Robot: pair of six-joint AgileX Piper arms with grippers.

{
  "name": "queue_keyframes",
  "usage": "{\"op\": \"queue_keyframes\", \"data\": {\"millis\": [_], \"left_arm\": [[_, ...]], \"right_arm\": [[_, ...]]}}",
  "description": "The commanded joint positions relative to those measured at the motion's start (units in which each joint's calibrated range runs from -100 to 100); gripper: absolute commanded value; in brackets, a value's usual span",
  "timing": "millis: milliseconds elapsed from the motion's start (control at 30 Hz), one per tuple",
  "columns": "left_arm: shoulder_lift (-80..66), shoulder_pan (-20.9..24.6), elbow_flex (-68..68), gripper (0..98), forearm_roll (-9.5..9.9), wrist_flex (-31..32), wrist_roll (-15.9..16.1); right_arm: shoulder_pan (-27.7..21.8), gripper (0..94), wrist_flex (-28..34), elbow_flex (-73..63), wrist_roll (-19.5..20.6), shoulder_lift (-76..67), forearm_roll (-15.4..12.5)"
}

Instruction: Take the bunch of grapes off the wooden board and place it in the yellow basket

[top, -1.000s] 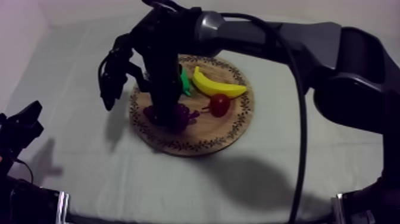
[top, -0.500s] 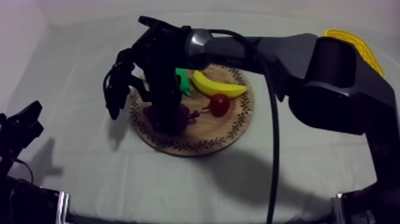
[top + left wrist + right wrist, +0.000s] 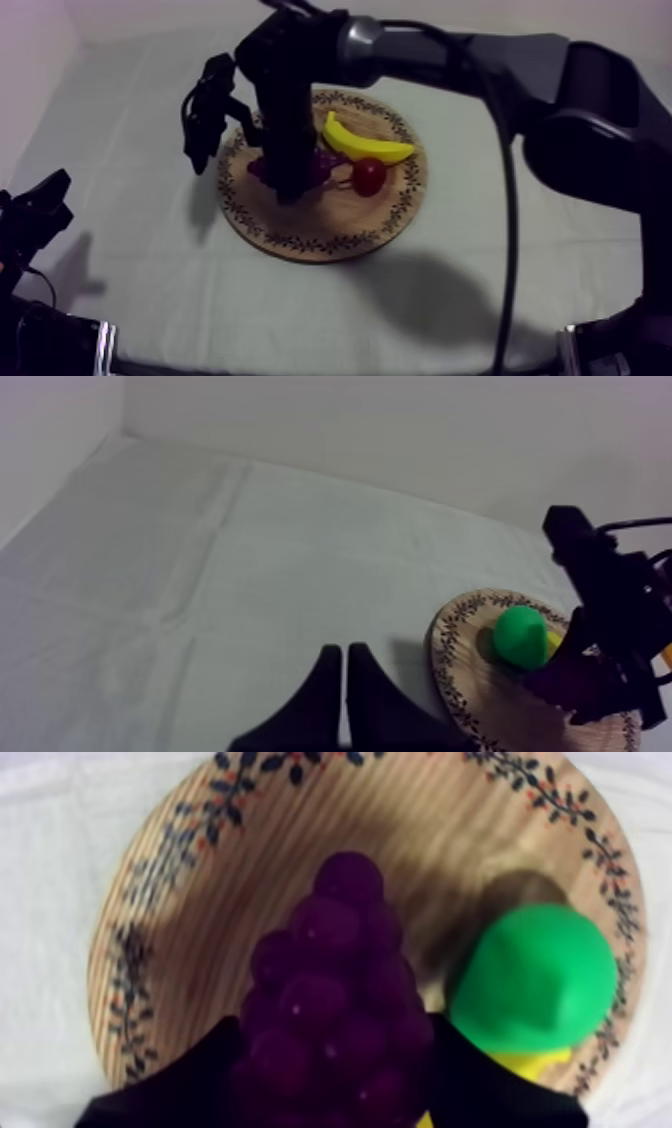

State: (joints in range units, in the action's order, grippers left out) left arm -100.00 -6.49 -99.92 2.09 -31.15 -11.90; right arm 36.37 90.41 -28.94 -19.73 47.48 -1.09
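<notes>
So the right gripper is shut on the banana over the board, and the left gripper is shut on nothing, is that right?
Not quite. The right gripper is shut on the grapes, not the banana. The right wrist view shows the purple bunch between its fingers, over the board. The rest holds: the left gripper is shut on nothing.

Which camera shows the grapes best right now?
The right wrist view: the grapes sit close up between the fingers of the right gripper. In the top view the right arm covers part of them; the left wrist view shows a dark purple patch.
</notes>
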Motion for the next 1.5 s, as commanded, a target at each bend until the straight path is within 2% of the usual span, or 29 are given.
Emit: {"op": "queue_keyframes", "data": {"millis": [0,300,567,733,1067,1467], "left_arm": [[0.0,0.0,0.0,0.1,0.04,0.0,0.0],[0.0,0.0,0.0,0.1,0.04,0.0,0.0],[0.0,0.0,0.0,0.1,0.04,0.0,0.0],[0.0,0.0,0.0,0.1,0.04,0.0,0.0],[0.0,0.0,0.0,0.1,0.04,0.0,0.0],[0.0,0.0,0.0,0.1,0.04,0.0,0.0]], "right_arm": [[-0.1,33.5,-0.7,3.2,-0.1,-5.0,0.4],[-2.7,33.9,-6.1,15.4,0.0,-22.6,2.7],[-7.8,34.2,-11.1,21.9,1.1,-35.4,4.5],[-12.7,34.5,-15.8,24.2,3.1,-41.1,5.7],[-24.7,36.1,-30.1,29.8,9.8,-48.1,8.6],[-37.3,36.1,-39.9,35.8,16.4,-50.6,11.2]]}}
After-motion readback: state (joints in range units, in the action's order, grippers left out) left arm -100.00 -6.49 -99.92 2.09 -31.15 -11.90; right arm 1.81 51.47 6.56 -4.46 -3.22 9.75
